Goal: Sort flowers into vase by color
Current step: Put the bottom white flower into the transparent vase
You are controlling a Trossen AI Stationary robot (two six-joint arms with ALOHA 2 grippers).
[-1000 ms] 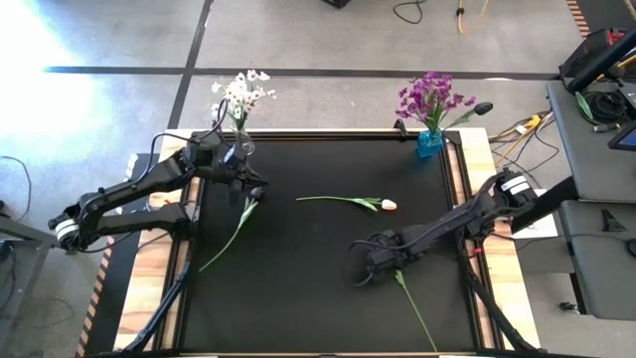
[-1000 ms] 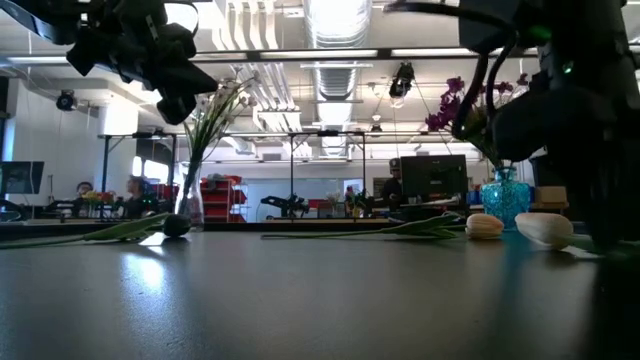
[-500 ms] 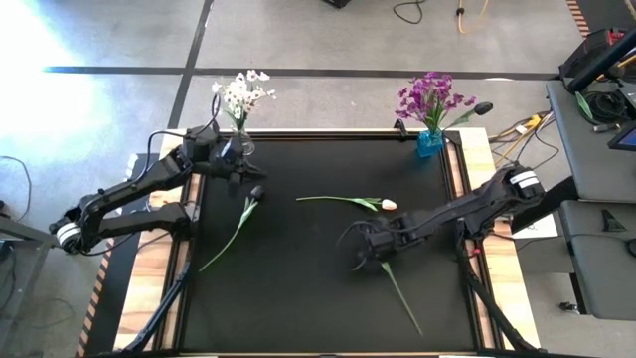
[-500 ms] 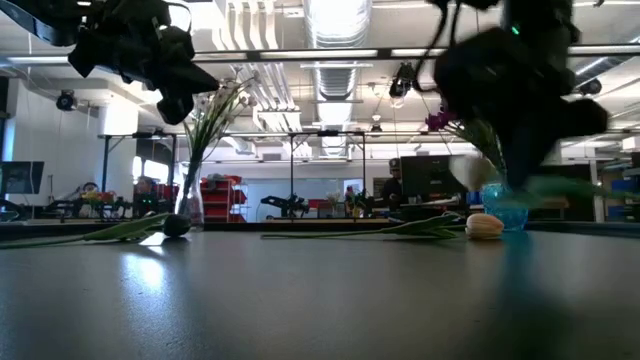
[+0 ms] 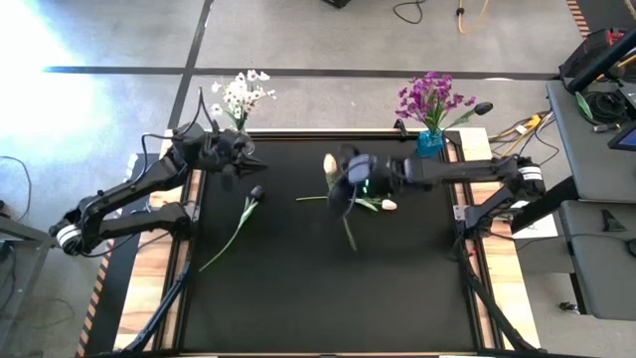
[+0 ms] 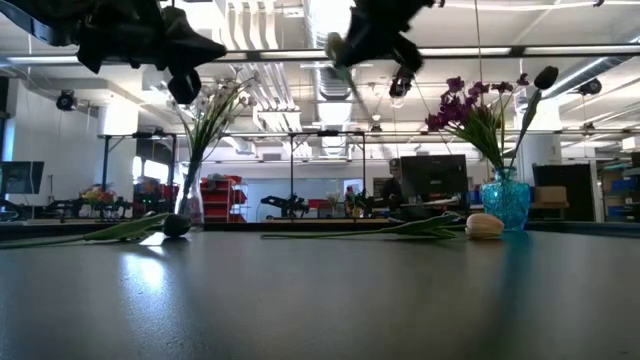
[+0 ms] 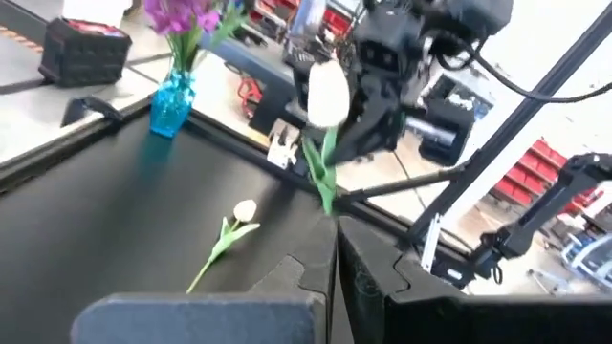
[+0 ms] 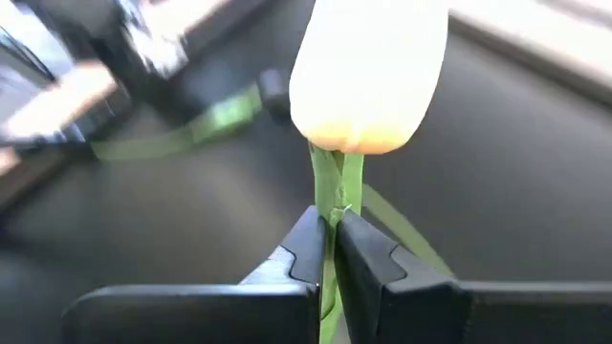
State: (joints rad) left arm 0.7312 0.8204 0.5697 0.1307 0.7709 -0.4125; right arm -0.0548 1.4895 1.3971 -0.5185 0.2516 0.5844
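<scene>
Presently, a cream tulip (image 8: 369, 72) is clamped by its green stem just below the bud in the right gripper (image 8: 328, 250), whose fingers are closed tight on it. In the high view this gripper (image 5: 350, 177) is raised above the far middle of the black table (image 5: 298, 288), bud toward the left and stem trailing toward the near side.

A second cream tulip (image 5: 388, 205) lies flat on the table just beside it, and a dark tulip (image 5: 255, 192) lies farther left.

A blue vase (image 5: 429, 142) at the far right edge holds purple sprays (image 5: 429, 97). A clear vase (image 5: 241, 145) at the far left edge holds white sprays (image 5: 239, 91).

The left gripper (image 5: 228, 165), fingers pressed together and empty, hangs near the clear vase.
</scene>
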